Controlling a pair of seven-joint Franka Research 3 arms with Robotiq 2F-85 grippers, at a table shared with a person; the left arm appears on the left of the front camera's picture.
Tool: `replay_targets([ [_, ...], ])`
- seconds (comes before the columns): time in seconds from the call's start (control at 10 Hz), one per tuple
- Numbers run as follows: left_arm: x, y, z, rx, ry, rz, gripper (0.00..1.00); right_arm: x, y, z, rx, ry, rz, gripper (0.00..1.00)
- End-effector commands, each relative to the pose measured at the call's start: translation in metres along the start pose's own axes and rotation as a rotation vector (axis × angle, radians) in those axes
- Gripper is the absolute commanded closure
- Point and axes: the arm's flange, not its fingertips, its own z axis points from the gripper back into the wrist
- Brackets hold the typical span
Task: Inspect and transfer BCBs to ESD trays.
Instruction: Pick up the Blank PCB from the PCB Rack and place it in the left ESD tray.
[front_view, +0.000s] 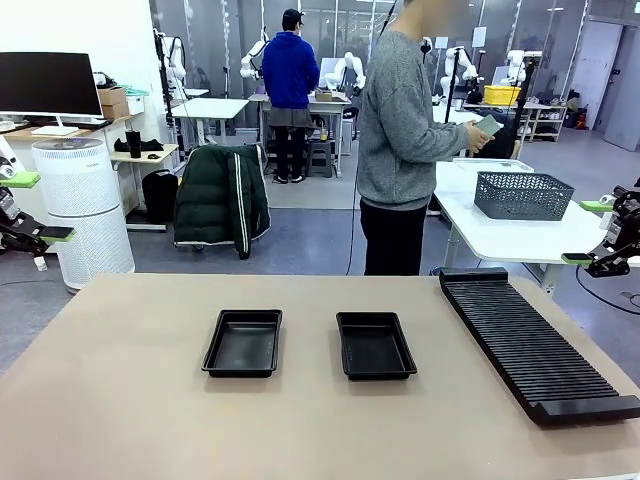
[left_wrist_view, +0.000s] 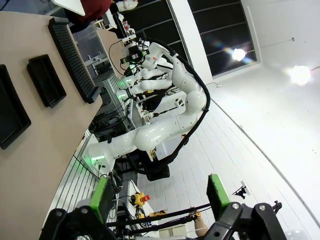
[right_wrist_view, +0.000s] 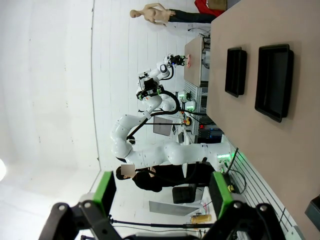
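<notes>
Two black trays lie on the table near its middle, side by side and apart, both bare inside. The left tray sits at 9 o'clock from the right tray. At 3 o'clock from the pair, well apart, a long ribbed rack runs along the table's right side, from the far edge toward the near one.

A person stands beyond the far edge at 12 o'clock, turned toward 3 o'clock. Both hands hold a pale green BCB up at chest height, off the table and at about 1 o'clock from the trays. A grey basket stands on a white table behind, at 2 o'clock.

The left gripper hangs off the table's left edge at 9 o'clock, above floor level and well away from the trays. Its jaws are spread wide, with nothing between the green pads. Its wrist view shows the same gap between its fingers, with the table at 10 o'clock and the right arm across the room.

The right gripper hangs off the right edge at 3 o'clock, past the rack's far end. Its jaws are spread wide too, and empty. In its wrist view both trays lie at 1 o'clock on the table, and the left arm is beyond.
</notes>
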Motion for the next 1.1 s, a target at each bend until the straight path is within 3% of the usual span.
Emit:
replay_targets([
  [0.0,0.0001,-0.0013,0.0,0.001,-0.001,-0.002,0.0,0.0002,-0.0001,-0.0002,-0.001,-0.001,0.001,0.0],
  [1.0,0.0001,-0.0013,0.0,0.001,-0.001,-0.002,0.0,0.0002,-0.0001,-0.0002,-0.001,-0.001,0.001,0.0],
])
